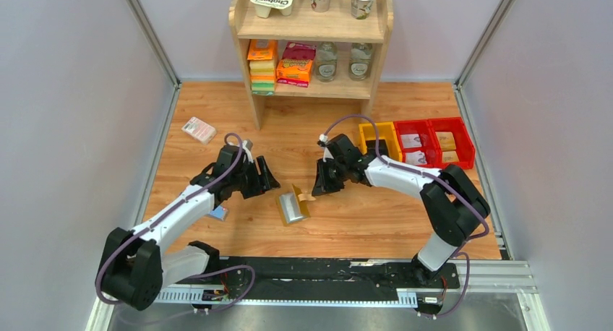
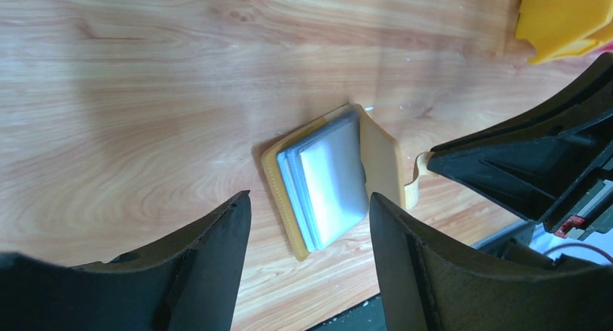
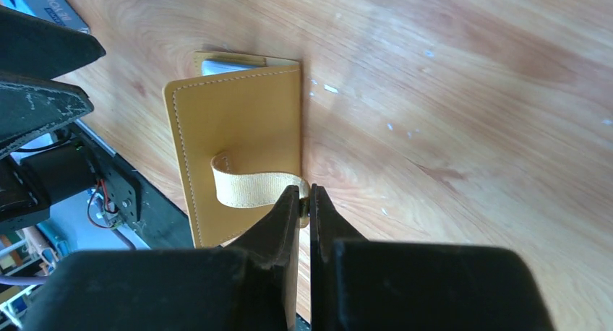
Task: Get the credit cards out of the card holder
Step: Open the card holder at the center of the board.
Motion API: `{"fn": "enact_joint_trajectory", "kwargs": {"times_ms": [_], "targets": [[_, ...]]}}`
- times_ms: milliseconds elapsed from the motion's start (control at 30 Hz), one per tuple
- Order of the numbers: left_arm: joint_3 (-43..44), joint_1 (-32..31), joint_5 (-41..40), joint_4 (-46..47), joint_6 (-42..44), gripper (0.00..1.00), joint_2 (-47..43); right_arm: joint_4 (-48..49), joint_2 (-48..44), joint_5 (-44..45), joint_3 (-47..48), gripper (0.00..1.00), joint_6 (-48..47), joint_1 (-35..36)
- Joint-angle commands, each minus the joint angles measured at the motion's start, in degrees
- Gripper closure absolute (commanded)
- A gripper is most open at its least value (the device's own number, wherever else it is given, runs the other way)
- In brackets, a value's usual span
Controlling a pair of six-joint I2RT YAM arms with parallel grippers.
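Observation:
The tan card holder [image 1: 293, 205] lies unfolded on the wooden table between both arms. Its grey-blue inner panels [image 2: 329, 175] face up in a layered stack, and I cannot pick out separate credit cards among them. My left gripper [image 1: 264, 178] stands open just left of the holder, touching nothing; in the left wrist view its fingers [image 2: 309, 201] frame the stack from above. My right gripper [image 3: 305, 197] is shut on the end of the holder's woven strap [image 3: 249, 190], with the tan cover flap [image 3: 238, 121] raised on edge in front of it.
A wooden shelf [image 1: 312, 27] with cups and boxes stands at the back. A yellow bin [image 1: 379, 138] and red bins [image 1: 434, 142] sit to the right. A pink-white packet [image 1: 199, 129] lies at the far left, and a blue bar [image 1: 219, 213] under the left arm.

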Motion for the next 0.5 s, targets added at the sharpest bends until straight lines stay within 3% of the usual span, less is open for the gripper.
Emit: {"fn": "enact_joint_trajectory", "kwargs": {"times_ms": [0, 367, 467], "targets": [[3.8, -1.7, 6.1, 5.1, 1.3, 0.32, 4.3, 0.3, -4.3, 3.9, -2.5, 1.0, -1.9, -1.6], [9.0, -5.3, 10.3, 3.9, 2.2, 0.37, 16.2, -3.9, -6.3, 14.3, -7.4, 0.99, -5.4, -4.3], [9.6, -5.4, 10.0, 2.6, 2.5, 0.37, 17.7, -5.9, -7.5, 16.7, -7.7, 0.95, -6.2, -4.3]]}}
